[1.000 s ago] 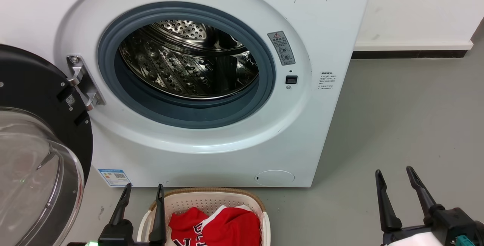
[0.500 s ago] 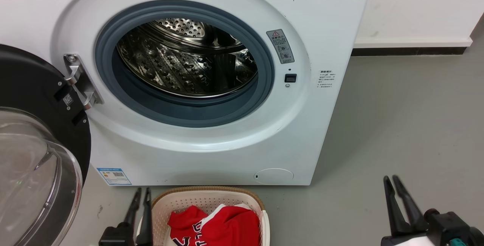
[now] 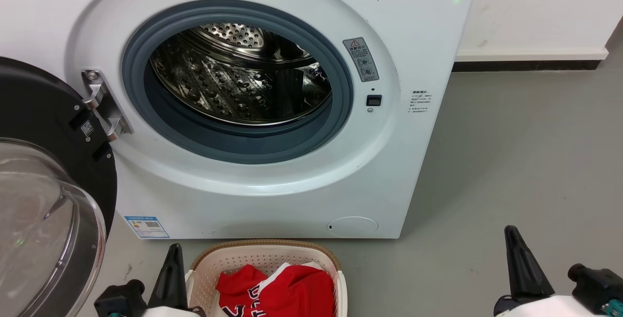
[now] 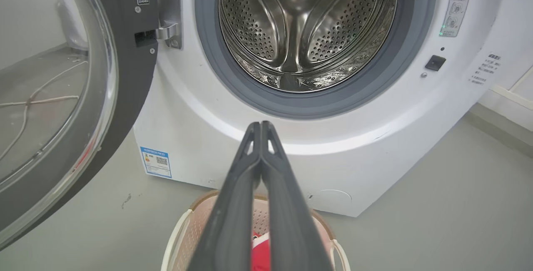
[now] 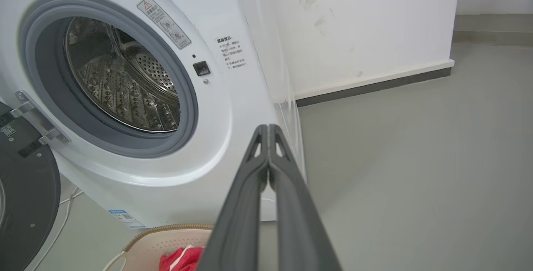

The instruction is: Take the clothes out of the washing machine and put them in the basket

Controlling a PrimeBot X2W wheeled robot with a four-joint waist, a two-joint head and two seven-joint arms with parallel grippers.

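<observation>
The red jersey (image 3: 292,290) lies bunched up in the basket (image 3: 265,248). The basket sits on the floor right in front of the washing machine (image 3: 292,200). The shiny drum (image 3: 243,88) shows its dotted metal walls, so the job looks done. The jersey looks soft, light and floppy. It would sag and fold if lifted, and it cannot break. A thick fold on top of the pile is a good spot to pinch. The left gripper (image 3: 173,258) is squeezed closed on nothing, just beside the basket. The right gripper (image 3: 516,249) is closed on nothing too, well off to the right.
</observation>
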